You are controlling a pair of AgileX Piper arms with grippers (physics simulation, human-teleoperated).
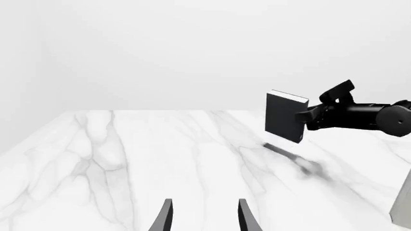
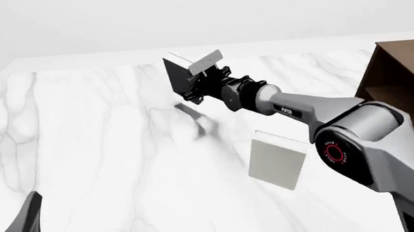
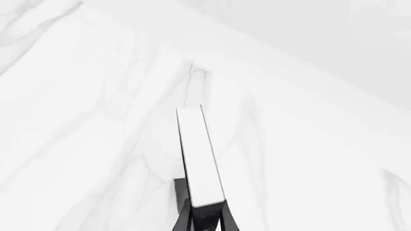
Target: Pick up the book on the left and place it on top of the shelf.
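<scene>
Low at the near edge, left hand gapes idle, while right hand, outstretched, clamps the book aloft.

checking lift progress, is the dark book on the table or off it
Off it. The book hangs clear above the table, its shadow on the marble below, clamped in the right end effector.

table: white marble, grey veins | wall: plain pale grey | light: soft, even
</scene>
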